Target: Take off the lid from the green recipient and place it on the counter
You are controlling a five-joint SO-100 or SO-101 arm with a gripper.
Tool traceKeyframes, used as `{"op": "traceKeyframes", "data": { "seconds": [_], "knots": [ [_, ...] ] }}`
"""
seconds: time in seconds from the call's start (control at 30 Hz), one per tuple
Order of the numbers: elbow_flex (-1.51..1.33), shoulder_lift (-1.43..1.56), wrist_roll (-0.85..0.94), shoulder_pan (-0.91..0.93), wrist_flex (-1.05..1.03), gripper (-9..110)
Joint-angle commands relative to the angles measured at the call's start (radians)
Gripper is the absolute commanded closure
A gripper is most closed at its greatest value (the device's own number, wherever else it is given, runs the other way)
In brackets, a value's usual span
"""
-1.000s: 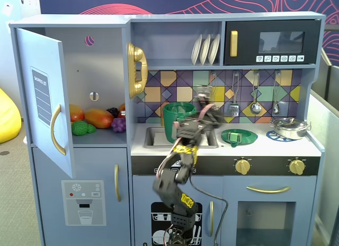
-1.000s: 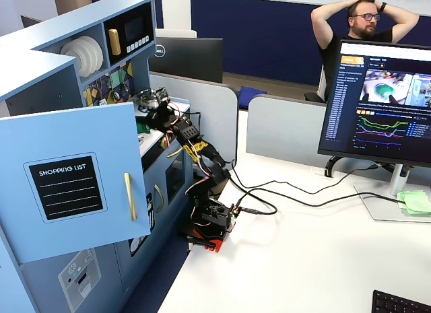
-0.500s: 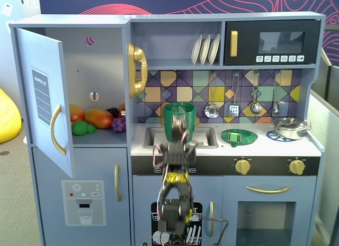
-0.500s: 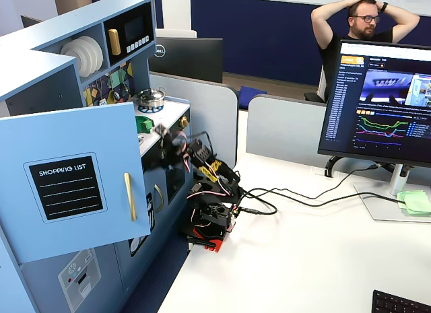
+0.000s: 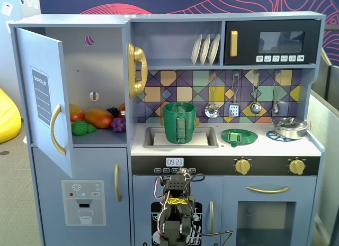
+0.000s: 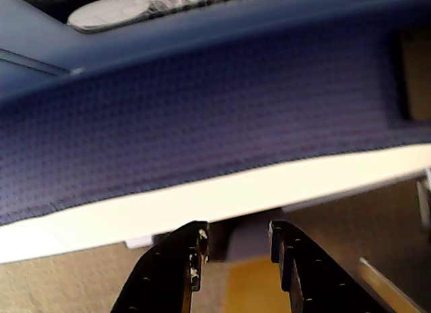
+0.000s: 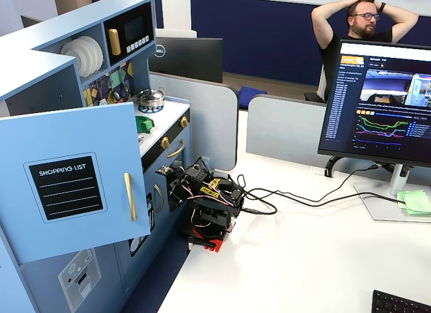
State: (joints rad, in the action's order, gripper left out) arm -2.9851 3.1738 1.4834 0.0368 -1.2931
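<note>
The green recipient (image 5: 179, 123) stands uncovered in the sink of the counter (image 5: 270, 145). The lid (image 5: 239, 136) lies on the counter right of the sink, knob up; it also shows in a fixed view (image 7: 143, 123). The arm (image 5: 177, 203) is folded low in front of the kitchen, well below the counter, also seen from the side (image 7: 205, 205). In the wrist view my gripper (image 6: 237, 242) is open and empty, with its black fingers (image 6: 182, 266) apart, facing a dark blue panel and carpet. The recipient is hidden by the door in the side fixed view.
A silver pot (image 5: 288, 128) sits at the counter's right end. The fridge door (image 5: 45, 98) stands open at the left, with toy fruit (image 5: 95, 119) inside. Utensils (image 5: 233, 98) hang on the back wall. A monitor (image 7: 384, 97) and cables (image 7: 296, 195) are on the white desk.
</note>
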Motion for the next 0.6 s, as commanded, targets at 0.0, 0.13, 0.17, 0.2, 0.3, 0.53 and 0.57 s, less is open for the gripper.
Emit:
{"op": "traceKeyframes", "data": {
  "seconds": [0.0,0.13,0.17,0.2,0.3,0.53,0.57],
  "knots": [
    [-0.011,0.005,-0.067,-0.021,-0.091,101],
    [-0.011,0.005,-0.084,-0.009,-0.178,99],
    [-0.012,0.005,-0.083,-0.006,-0.193,99],
    [-0.012,0.005,-0.055,-0.005,-0.218,99],
    [-0.012,0.005,0.023,0.000,-0.238,98],
    [-0.012,0.005,0.025,-0.002,-0.239,98],
    [-0.012,0.005,0.025,-0.002,-0.239,98]
  ]
}}
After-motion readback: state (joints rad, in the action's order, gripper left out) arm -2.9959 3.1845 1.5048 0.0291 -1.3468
